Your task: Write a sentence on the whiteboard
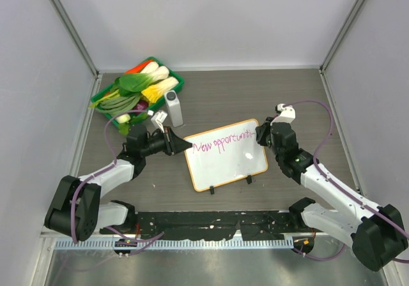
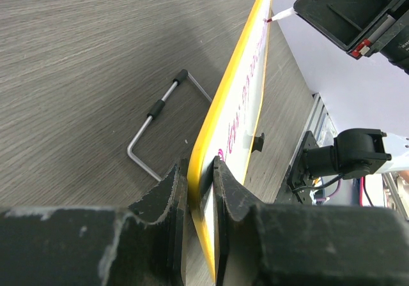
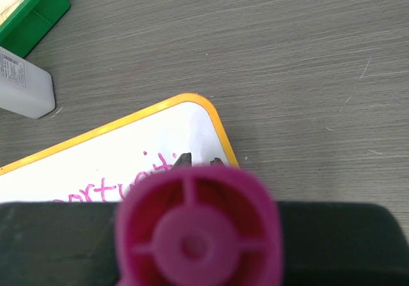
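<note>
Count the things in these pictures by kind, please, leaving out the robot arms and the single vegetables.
whiteboard: 1
pink marker: 1
white bottle: 1
green basket: 1
bent wire piece: 1
Total: 5

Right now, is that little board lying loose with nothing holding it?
No, the left gripper is clamped on the edge of the whiteboard, one finger on each side.
</note>
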Motion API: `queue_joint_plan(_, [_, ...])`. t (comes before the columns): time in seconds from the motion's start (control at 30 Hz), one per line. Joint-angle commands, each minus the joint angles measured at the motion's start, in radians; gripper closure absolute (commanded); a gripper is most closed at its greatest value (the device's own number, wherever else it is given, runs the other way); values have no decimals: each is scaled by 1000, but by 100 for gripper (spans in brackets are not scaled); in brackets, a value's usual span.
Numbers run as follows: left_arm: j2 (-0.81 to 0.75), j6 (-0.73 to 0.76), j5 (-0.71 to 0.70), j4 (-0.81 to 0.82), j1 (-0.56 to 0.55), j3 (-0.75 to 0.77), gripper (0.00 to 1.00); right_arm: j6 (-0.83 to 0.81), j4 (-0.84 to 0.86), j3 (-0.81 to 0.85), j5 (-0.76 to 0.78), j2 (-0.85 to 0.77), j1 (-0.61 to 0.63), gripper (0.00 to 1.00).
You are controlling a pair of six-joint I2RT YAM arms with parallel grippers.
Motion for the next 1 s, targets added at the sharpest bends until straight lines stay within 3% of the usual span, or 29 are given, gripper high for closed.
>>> queue_joint_plan(0.0, [-8, 85, -56, -46, -5, 1, 100, -12, 31, 46, 33, 26, -3, 99])
queue_joint_plan(0.43, [4, 86, -55, -41, -6, 4, 100, -8, 55, 54, -14, 43, -3, 99])
queue_joint_plan(0.97, [3, 85, -53, -40, -6, 4, 100, -6, -30, 0, -57, 14, -3, 99])
